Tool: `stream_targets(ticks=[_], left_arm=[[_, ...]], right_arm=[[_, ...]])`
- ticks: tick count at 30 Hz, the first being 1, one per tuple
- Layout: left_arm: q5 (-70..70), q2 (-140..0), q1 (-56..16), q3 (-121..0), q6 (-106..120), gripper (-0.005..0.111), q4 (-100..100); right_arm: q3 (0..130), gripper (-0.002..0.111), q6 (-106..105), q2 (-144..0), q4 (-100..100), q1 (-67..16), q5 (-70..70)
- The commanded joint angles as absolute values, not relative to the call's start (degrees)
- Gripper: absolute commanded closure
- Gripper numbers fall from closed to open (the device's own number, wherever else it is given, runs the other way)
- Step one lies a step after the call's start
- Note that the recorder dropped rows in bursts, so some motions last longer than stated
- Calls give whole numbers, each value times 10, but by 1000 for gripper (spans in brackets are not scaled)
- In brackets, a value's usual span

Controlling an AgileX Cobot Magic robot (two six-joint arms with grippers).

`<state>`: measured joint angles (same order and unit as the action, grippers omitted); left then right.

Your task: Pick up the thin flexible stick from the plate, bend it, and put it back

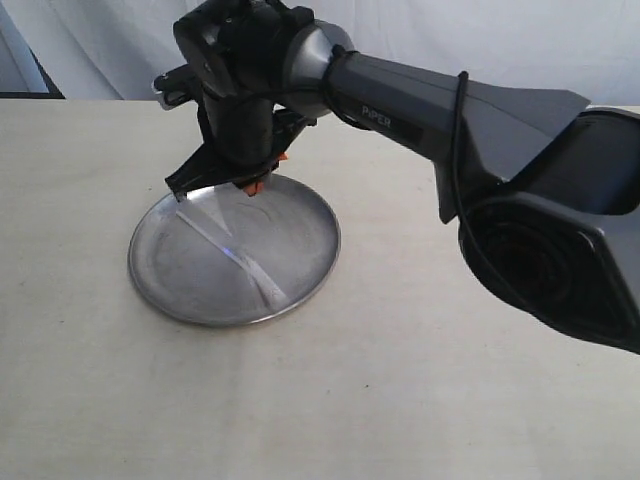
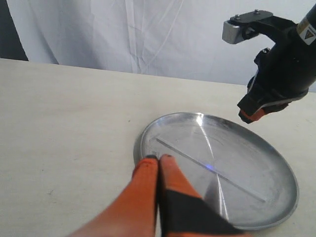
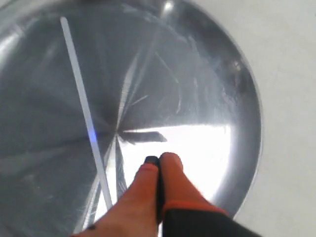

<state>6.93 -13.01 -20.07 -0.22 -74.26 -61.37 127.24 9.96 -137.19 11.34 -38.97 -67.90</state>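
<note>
Since the right gripper (image 3: 159, 160) hangs closed above the plate (image 3: 207, 74), it should open and straddle the thin flexible stick (image 3: 79, 84).

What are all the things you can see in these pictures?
plate: one, shiny silver, on the table.
stick: one, see-through whitish, lying straight across the plate.
table: one, cream, under everything.
curtain: one, white, behind the table.
right arm: one, dark grey, reaching in over the table.
right pincer: one, orange and black, shut, over the plate, not touching the stick.
left pincer: one, orange and black, shut, held up in the air away from the plate.
</note>
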Motion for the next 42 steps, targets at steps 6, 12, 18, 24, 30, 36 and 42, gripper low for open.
stream_targets(ticks=[6,12,18,24,30,36,42], left_arm=[[69,-127,-202,0,-743,107,-615],[69,-127,-202,0,-743,107,-615],[69,-127,-202,0,-743,107,-615],[69,-127,-202,0,-743,107,-615],[69,-127,-202,0,-743,107,-615],[69,-127,-202,0,-743,107,-615],[69,-127,-202,0,-743,107,-615]], right_arm=[[1271,89,16,-1408,11,-389,-700],[1271,56,0,-1412,18,-393,-700],[1271,77,0,-1432,48,-393,-700],[1271,73,0,-1438,17,-394,-700],[1271,58,0,-1443,30,-394,-700],[1267,59,0,-1464,32,-394,-700],[1222,103,-6,-1475,34,-394,-700]])
